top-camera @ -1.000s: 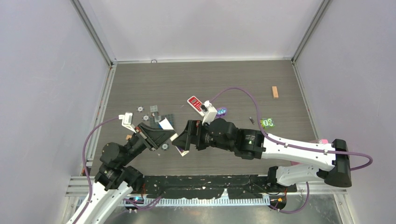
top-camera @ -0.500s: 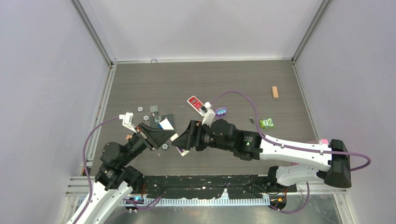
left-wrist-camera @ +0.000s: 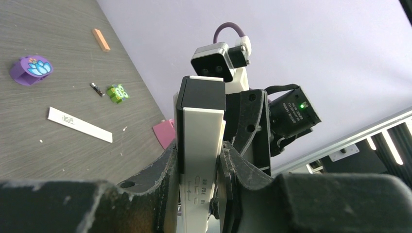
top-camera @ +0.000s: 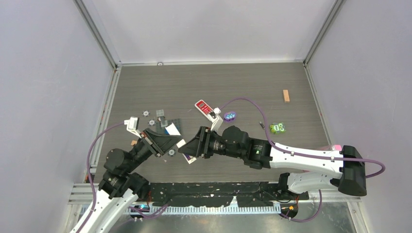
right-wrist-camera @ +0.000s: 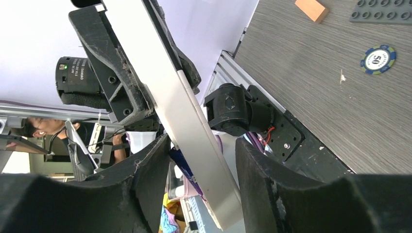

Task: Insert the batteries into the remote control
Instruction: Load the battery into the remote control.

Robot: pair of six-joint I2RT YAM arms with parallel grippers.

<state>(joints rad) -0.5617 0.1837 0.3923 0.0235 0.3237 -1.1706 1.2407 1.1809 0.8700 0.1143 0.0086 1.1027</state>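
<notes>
Remote control, the long narrow white bar with a black end section (left-wrist-camera: 200, 121), is up off the table at the near edge. It is clenched between the fingers of the left gripper (left-wrist-camera: 199, 162), with its black end pointing away from that wrist. The right gripper (right-wrist-camera: 201, 160) meets it from the other side. Its jaws stand apart with the bar running between them and a gap showing on one side. From my wrist feed I can't tell whether the other finger touches it.

Just beyond the two grippers, a blue-and-white poker chip (right-wrist-camera: 378, 59) lies flat on the grey wood-grain table (top-camera: 243, 82), near a dark grey studded brick plate (right-wrist-camera: 384, 10). Farther out sits a wider white remote with a red button face (top-camera: 204, 108). A purple round trinket (top-camera: 230, 116) lies just beside it, and a small green piece (top-camera: 277, 127) lies off to the right. Farthest back, a small orange wooden block (top-camera: 286, 95) lies alone.
</notes>
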